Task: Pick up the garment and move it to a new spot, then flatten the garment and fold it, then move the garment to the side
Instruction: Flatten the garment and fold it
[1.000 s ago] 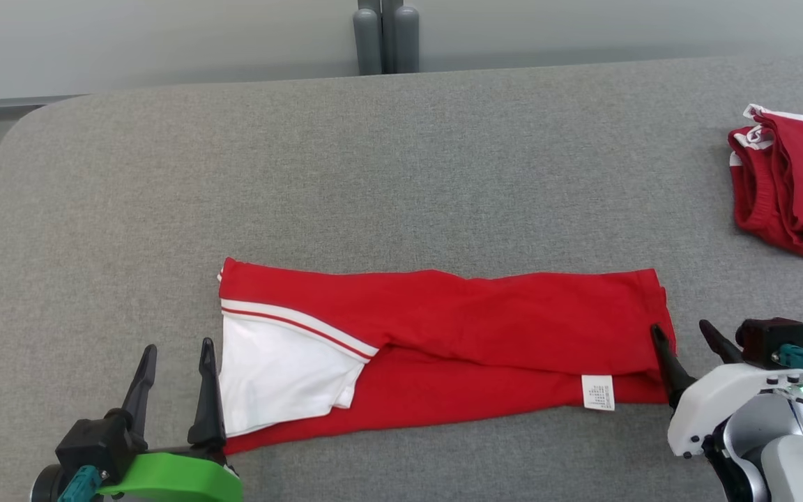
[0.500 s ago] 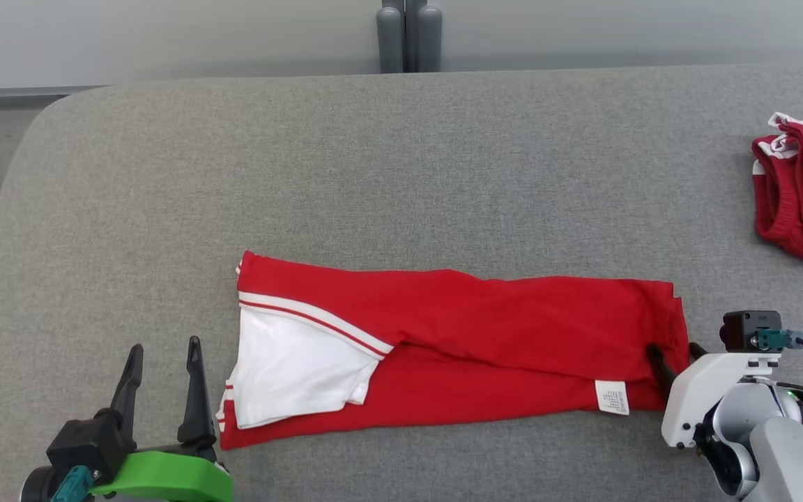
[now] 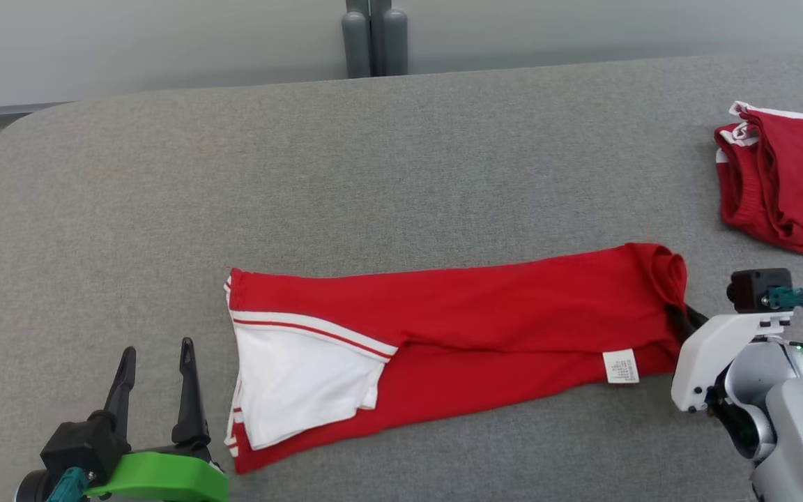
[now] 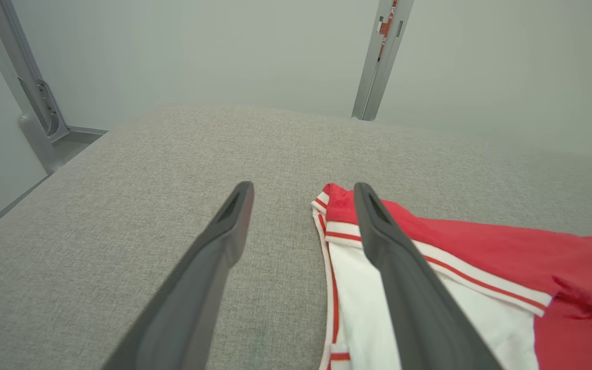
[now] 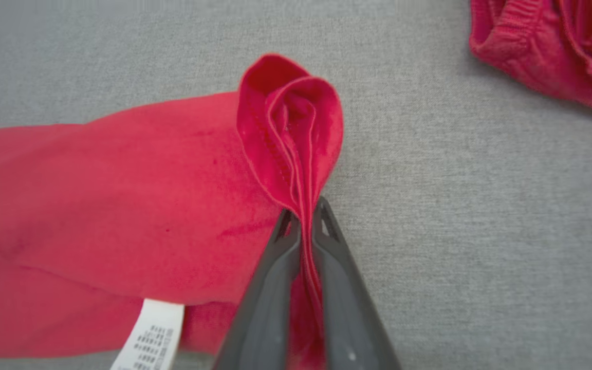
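Grey fabric covers the surface point(image 3: 401, 153), where the red garment point(image 3: 499, 314) lies folded lengthwise. At the garment's right end the right hand point(image 5: 304, 210), reaching in low on a bent white wrist, is pinched tight on the bunched hem. Just beside the garment's white left end, the left hand point(image 3: 156, 350) points forward, fingers spread wide, holding nothing.

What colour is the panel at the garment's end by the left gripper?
White panel, bordered by a red-and-white stripe; the head view shows it best.
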